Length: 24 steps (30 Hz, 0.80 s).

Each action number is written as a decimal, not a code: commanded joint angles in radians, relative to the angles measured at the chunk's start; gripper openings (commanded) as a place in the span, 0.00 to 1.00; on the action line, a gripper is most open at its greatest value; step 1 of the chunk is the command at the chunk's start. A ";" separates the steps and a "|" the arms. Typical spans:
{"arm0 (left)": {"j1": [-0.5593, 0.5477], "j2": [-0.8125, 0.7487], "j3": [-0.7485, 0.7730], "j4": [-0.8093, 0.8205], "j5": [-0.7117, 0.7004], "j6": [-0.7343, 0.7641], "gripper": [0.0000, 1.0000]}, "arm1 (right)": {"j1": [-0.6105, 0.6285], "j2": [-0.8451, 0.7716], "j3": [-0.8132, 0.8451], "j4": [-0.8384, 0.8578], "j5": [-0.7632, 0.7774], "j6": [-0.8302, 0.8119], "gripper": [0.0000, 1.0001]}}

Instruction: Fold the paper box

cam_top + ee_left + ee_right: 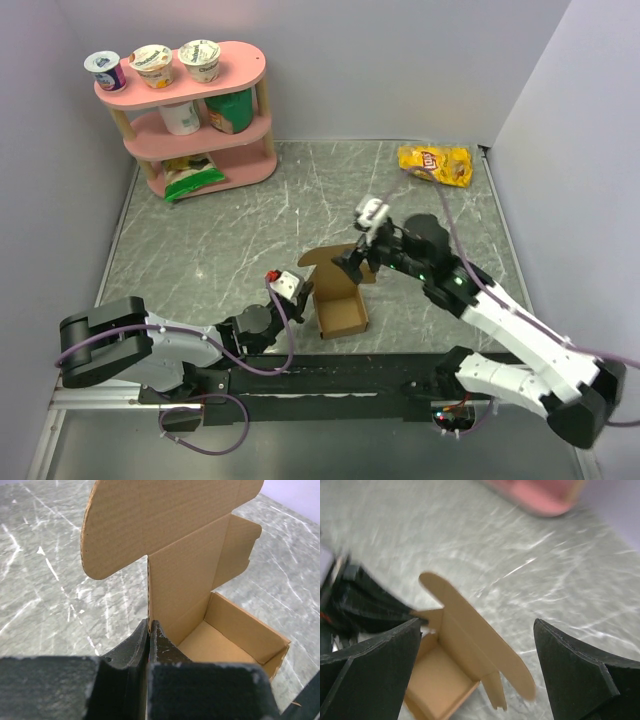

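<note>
The paper box is brown cardboard, standing open near the front middle of the table, its lid flap upright at the back. My left gripper is shut on the lid's left edge; in the left wrist view its fingers pinch that edge, with the box rising ahead. My right gripper hovers open just behind the lid. In the right wrist view it spreads wide above the box and its rounded flap, touching neither.
A pink shelf with yogurt cups and a green bag stands at the back left. A yellow chip bag lies at the back right. Grey walls close in on both sides of the marbled table.
</note>
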 commanded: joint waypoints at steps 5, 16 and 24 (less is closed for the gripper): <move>-0.008 -0.026 0.017 0.002 0.087 0.018 0.06 | -0.088 0.257 0.199 -0.208 -0.423 -0.304 0.99; -0.006 -0.037 0.028 -0.018 0.075 0.047 0.06 | -0.102 0.383 0.221 -0.301 -0.500 -0.350 0.61; 0.018 -0.018 0.067 -0.084 0.043 -0.017 0.07 | -0.094 0.317 0.111 -0.230 -0.437 -0.284 0.25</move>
